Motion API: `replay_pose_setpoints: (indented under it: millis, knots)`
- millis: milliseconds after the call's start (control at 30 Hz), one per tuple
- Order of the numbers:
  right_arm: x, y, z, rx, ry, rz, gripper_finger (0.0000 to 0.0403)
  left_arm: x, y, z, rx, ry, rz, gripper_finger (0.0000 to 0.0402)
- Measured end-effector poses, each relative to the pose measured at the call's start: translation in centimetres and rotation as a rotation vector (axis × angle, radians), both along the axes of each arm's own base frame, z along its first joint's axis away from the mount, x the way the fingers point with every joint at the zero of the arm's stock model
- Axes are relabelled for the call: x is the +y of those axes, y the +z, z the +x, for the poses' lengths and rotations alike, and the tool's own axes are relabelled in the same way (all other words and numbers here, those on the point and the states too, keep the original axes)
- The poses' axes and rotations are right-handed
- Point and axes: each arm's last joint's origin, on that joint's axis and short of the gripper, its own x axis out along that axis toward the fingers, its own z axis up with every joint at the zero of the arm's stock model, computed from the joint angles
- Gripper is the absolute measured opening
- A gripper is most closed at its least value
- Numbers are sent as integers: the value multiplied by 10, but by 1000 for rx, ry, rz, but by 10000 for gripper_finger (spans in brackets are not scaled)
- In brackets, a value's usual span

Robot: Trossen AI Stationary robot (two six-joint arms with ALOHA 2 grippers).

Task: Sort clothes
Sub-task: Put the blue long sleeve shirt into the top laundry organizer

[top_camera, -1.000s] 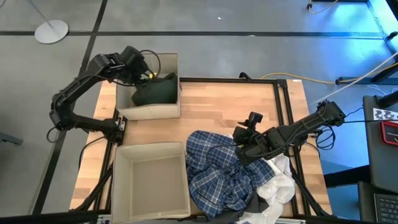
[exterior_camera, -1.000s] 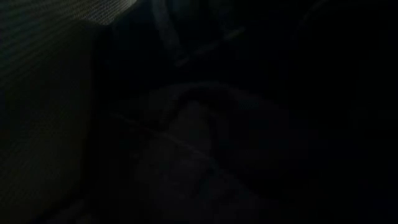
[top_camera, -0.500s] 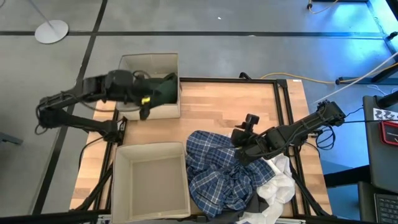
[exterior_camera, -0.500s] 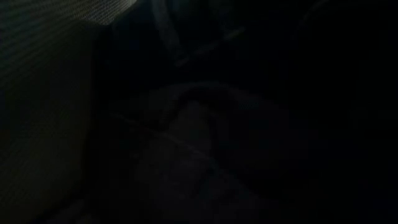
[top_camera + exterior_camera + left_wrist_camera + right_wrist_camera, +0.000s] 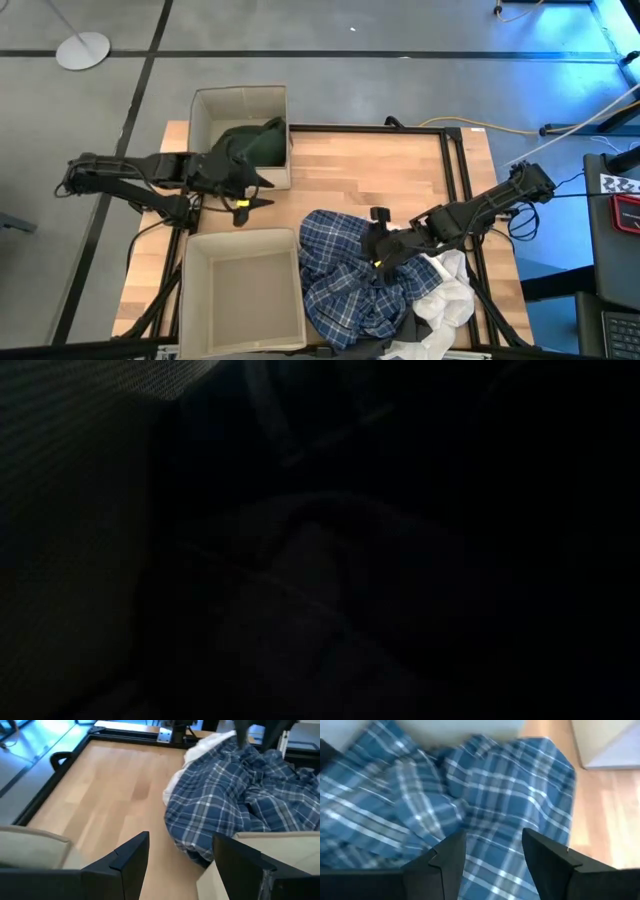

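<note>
Since the earlier frame, the left end effector had withdrawn from the upper box and stood over the worktop at centre left of the high view, between that box and the lower box, fingers apart and holding nothing. The dark green garment lay inside the upper box. The right end effector had shifted leftward and sat right of centre, directly over the blue-and-white plaid shirt, fingers apart with no cloth between them. White garments lay beneath the shirt at lower right, with a dark grey piece at the bottom edge. The low view was too dark to read.
</note>
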Motion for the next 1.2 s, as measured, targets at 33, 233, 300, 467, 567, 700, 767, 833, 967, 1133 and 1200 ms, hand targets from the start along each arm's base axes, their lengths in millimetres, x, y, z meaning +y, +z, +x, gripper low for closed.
replay_pose_setpoints:
  millis: [33, 233, 300, 467, 567, 700, 767, 833, 967, 1133, 1200]
  knots:
    - [-1, -1, -1, 9, -15, -14, 198, -1, -1, 0, 6, -7, 1, 205]
    - [-15, -36, -1, 79, -120, -59, 198, -6, 3, 1, -39, -34, 7, 205]
    - [-21, -50, 3, 77, -134, -19, 198, -7, 3, 1, -44, -45, 13, 205]
    - [-32, -64, 7, 17, -98, 57, 198, -7, 3, 1, -39, -45, 13, 205]
    - [-39, -71, 7, 9, -118, 68, 198, -7, 3, 1, -39, -44, 13, 205]
    - [-38, -81, 11, -32, -58, 173, 198, -7, 3, 1, -38, -48, 18, 205]
    - [-35, -86, 11, -53, -11, 228, 198, -7, 3, 1, -38, -48, 19, 205]
    - [-34, -92, 10, -56, 12, 255, 198, -7, 3, 1, -39, -48, 19, 205]
    - [-36, -102, 7, -35, 9, 249, 198, -7, 3, 1, -40, -48, 19, 205]
    - [-37, -108, 4, -22, 2, 237, 198, -7, 3, 1, -40, -48, 19, 205]
    - [-36, -107, 5, -31, 7, 247, 198, -7, 3, 1, -40, -48, 19, 205]
